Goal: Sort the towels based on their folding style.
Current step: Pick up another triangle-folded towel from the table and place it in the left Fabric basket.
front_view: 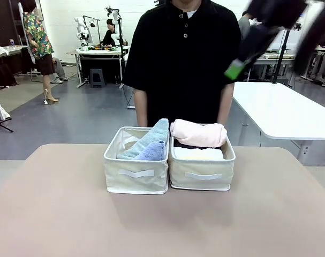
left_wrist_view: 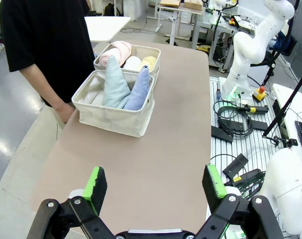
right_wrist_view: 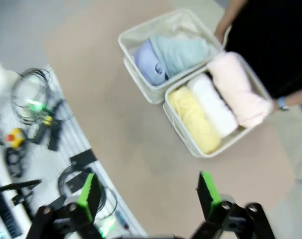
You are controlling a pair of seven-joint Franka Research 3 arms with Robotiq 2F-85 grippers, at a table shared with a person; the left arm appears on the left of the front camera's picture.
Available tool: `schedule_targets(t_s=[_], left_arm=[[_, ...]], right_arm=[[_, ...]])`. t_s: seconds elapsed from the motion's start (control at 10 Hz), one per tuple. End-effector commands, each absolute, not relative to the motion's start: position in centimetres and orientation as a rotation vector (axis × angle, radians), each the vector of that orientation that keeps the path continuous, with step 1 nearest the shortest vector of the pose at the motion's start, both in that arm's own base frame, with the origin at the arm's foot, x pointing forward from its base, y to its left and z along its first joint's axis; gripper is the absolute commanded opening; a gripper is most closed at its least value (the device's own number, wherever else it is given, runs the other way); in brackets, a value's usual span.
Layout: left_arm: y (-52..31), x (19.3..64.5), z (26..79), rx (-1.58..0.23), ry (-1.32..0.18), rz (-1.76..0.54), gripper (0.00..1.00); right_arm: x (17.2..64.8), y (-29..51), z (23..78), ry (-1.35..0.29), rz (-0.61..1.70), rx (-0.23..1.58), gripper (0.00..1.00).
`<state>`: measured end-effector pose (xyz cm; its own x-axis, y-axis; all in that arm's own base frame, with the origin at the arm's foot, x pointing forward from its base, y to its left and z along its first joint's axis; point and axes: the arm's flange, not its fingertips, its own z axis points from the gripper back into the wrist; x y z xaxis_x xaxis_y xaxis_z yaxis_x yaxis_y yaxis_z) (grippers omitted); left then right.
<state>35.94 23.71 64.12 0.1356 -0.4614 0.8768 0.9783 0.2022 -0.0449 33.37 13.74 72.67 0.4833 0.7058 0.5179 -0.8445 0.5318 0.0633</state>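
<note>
On beige table point(front_view: 55, 214), two cream bins point(front_view: 136, 174), towels point(front_view: 197, 134)

We see a beige tabletop point(front_view: 60, 214) carrying two cream fabric bins near its far edge. The left bin point(front_view: 136, 182) holds a pale teal towel point(front_view: 151, 137) and a lavender-blue towel point(front_view: 154, 152). The right bin point(front_view: 201, 176) holds a pale pink towel point(front_view: 198, 134), a white towel point(right_wrist_view: 212, 104) and a yellow towel point(right_wrist_view: 193, 119). Each black gripper carries bright green pads point(left_wrist_view: 96, 181). The person's shirt point(front_view: 178, 59) is black.
</note>
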Motion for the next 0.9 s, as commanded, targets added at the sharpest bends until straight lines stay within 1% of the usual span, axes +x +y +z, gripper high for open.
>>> schedule_targets(t_s=[0.0, 0.3, 0.4, 0.5, 0.6, 0.7, 0.8], left_arm=[[23.8, 35.8, 64.3, -0.761, -0.882, -1.212, 1.0], [23.8, 35.8, 64.3, -0.761, -0.882, -1.212, 1.0], [23.8, 35.8, 64.3, -0.761, -0.882, -1.212, 1.0], [23.8, 35.8, 64.3, -0.761, -0.882, -1.212, 1.0], [23.8, 35.8, 64.3, -0.761, -0.882, -1.212, 1.0], [23.8, 35.8, 64.3, -0.761, -0.882, -1.212, 1.0], [23.8, 35.8, 64.3, -0.761, -0.882, -1.212, 1.0]], right_arm=[[31.3, 5.9, 70.3, -0.544, 1.077, 0.55, 1.0], [29.8, -3.4, 68.7, -0.695, 1.089, 0.643, 1.0], [29.0, -6.3, 68.2, -0.77, 1.073, 0.672, 1.0], [28.7, -7.8, 68.0, -0.804, 1.031, 0.684, 1.0], [30.1, -8.3, 68.0, -0.747, 0.71, 0.657, 1.0], [28.6, -7.7, 68.8, -0.759, 1.052, 0.646, 1.0], [28.6, -7.7, 68.8, -0.759, 1.052, 0.646, 1.0]])
